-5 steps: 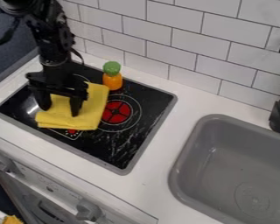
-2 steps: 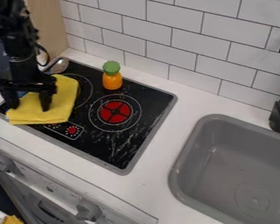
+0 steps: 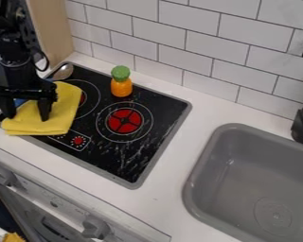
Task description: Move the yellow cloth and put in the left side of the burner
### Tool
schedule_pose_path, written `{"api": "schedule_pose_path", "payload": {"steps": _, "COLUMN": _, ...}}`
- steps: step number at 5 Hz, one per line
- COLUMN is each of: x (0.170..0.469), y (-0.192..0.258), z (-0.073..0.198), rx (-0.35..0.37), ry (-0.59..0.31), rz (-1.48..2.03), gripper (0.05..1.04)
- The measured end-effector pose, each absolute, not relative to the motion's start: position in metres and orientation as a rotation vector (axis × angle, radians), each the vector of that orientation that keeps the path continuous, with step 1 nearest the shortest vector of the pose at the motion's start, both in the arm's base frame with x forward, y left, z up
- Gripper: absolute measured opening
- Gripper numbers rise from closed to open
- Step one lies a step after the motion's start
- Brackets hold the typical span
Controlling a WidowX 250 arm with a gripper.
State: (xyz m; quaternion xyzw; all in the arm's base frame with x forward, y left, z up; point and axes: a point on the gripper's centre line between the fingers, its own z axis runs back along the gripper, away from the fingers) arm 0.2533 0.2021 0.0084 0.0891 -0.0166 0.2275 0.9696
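Note:
The black gripper (image 3: 27, 117) is at the far left, low over the folded yellow cloth (image 3: 60, 112). Its two fingers stand wide apart with their tips against the cloth's top, and yellow fabric shows between them. The cloth lies across the left part of the black stove top (image 3: 125, 163), over its front-left edge. It covers the left side of the rear-left burner (image 3: 91, 98), whose right part is visible. The second burner (image 3: 125, 121) is uncovered, to the right of the cloth.
An orange bottle with a green top (image 3: 121, 87) stands at the stove's back edge. A silver spoon (image 3: 63, 72) lies at the back-left corner, and something blue (image 3: 20, 101) is behind the gripper. The grey sink (image 3: 243, 177) is at the right.
Gripper and cloth have moved left together, uncovering part of the rear-left burner and the spoon. Since the middle frame they have shifted only slightly further left. The fingers keep about the same spacing.

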Motion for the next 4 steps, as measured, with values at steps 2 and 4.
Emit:
{"api": "schedule_pose_path", "payload": {"steps": 2, "x": 0.285, "y": 0.166, "z": 0.035, "rx": 0.132, "ry": -0.139, "rz": 0.330, "gripper": 0.999}}
{"api": "schedule_pose_path", "payload": {"steps": 4, "x": 0.297, "y": 0.146, "z": 0.082, "rx": 0.188, "ry": -0.266, "rz": 0.265, "gripper": 0.999}}
